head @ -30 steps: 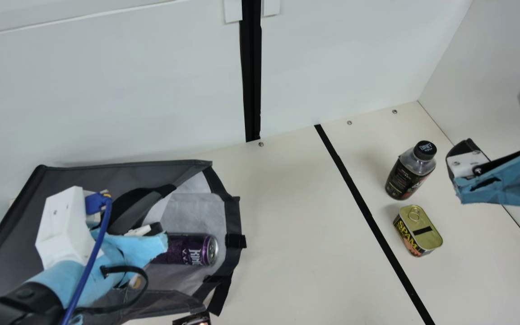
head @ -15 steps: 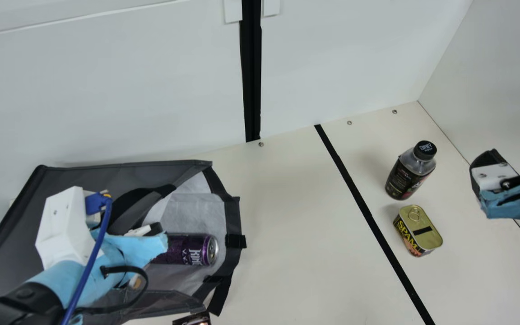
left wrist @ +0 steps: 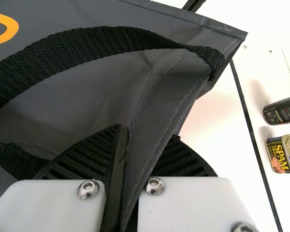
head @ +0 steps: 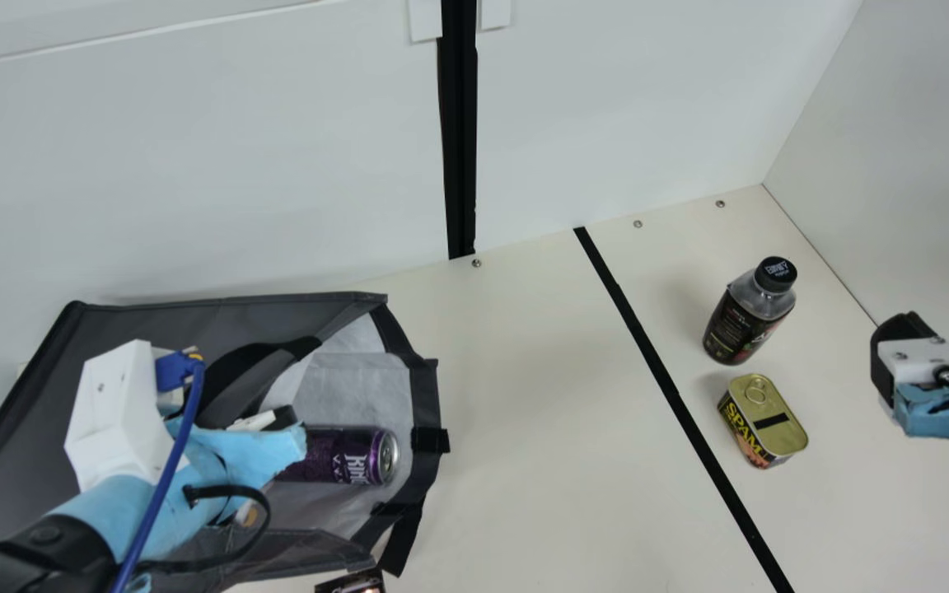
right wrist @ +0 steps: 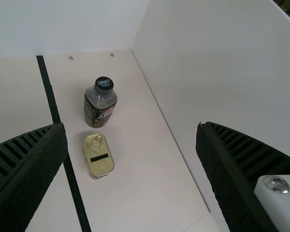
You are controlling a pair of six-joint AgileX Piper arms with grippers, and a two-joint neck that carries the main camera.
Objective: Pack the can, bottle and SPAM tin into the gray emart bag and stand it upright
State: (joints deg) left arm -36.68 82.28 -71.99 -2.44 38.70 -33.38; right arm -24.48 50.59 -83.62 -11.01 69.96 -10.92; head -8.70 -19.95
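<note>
- Purple can (head: pixel 338 455): we see it lying in the gray emart bag's (head: pixel 194 317) mouth, partly hidden behind our left gripper (head: pixel 283 423), which pinches the bag's fabric.
- Bottle (head: pixel 742 325) and SPAM tin (head: pixel 763 424) stand near each other on our tabletop (head: pixel 540 412).
- Our right gripper (head: pixel 895 358), wide apart, is cut off by the main view's edge.
</note>
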